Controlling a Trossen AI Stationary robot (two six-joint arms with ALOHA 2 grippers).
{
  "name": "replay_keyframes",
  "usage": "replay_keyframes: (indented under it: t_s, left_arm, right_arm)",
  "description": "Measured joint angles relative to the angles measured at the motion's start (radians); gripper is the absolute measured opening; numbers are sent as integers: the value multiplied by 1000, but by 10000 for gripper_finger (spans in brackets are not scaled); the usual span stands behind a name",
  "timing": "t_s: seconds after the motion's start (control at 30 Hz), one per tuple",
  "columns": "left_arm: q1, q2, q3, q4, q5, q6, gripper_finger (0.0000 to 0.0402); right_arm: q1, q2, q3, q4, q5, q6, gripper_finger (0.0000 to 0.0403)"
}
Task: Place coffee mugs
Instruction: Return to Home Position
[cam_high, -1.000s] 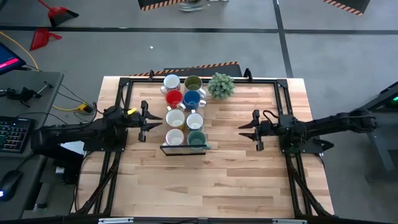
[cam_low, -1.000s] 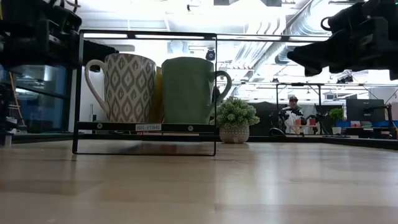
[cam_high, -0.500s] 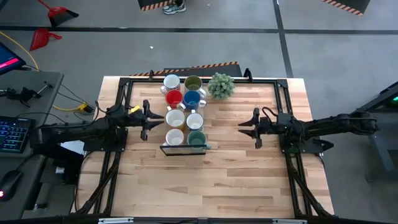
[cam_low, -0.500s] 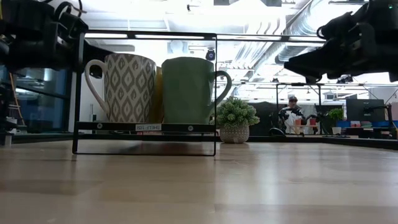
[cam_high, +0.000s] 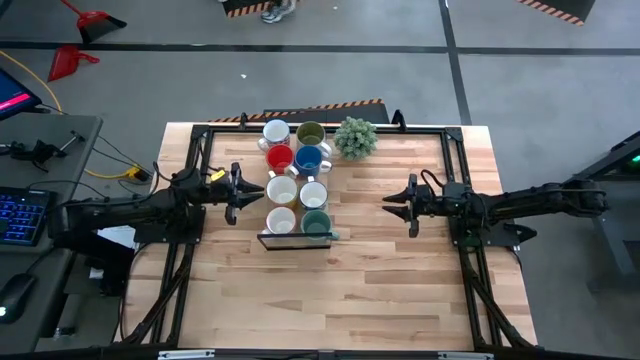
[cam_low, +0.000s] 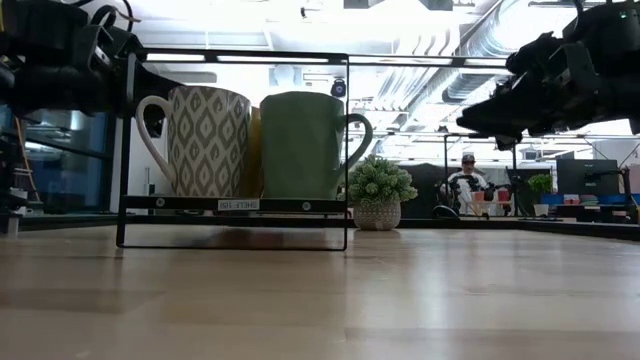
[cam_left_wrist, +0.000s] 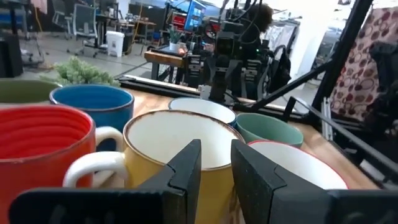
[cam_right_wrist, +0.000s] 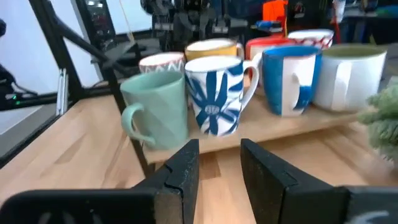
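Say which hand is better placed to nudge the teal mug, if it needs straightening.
Right. The teal mug stands in the column facing the right hand; the left hand would have to reach past the white mug beside it.

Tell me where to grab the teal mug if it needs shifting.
Take its rim on the open side with the right gripper, coming from the right. The teal mug stands upright at the shelf's front corner, handle toward that arm; a patterned mug crowds it behind, a white mug on the far side.
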Motion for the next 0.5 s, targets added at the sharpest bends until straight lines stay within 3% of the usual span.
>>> replay_keyframes:
  t_s: [0.23, 0.5]
  left_arm:
    - [0, 0, 0, -51, -3, -157, 78]
    - [0, 0, 0, -73, -5, -171, 78]
  right_arm:
    - [0, 0, 0, -74, -4, 57, 103]
    - [0, 0, 0, -73, -5, 144, 103]
